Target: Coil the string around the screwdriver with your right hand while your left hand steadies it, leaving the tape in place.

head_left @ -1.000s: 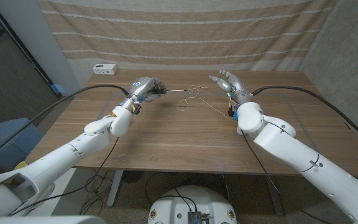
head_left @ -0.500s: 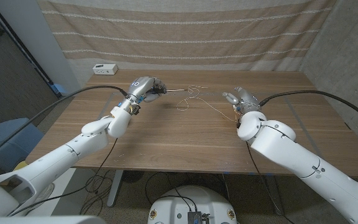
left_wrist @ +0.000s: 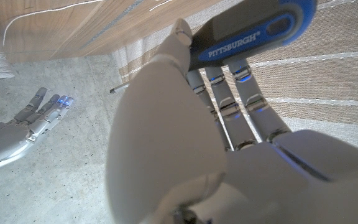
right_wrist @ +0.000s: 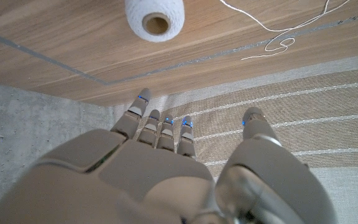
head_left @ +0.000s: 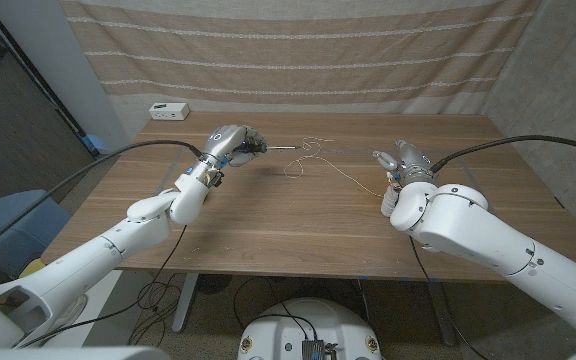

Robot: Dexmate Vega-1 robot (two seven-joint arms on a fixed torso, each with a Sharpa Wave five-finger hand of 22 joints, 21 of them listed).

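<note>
My left hand (head_left: 233, 142) grips the screwdriver by its black and blue handle (left_wrist: 253, 28) at the table's back left. Its thin shaft (head_left: 280, 147) points right, toward the string. The thin white string (head_left: 313, 160) lies in loose loops on the wood just past the shaft's tip and trails right toward my right hand (head_left: 402, 160). That hand hovers with fingers apart (right_wrist: 160, 134) and holds nothing. It is apart from the string. A white spool of string (right_wrist: 155, 17) stands on the table just left of its wrist. A thin grey strip (right_wrist: 48, 57), perhaps tape, runs across the wood.
A small white box (head_left: 168, 110) sits at the table's back left corner. A striped curtain hangs behind the table. The wooden table (head_left: 288, 225) stretches bare toward its front edge.
My right hand has come down from a raised spot at the back and shifted right and nearer, away from the string loops. The left hand and screwdriver have stayed put.
</note>
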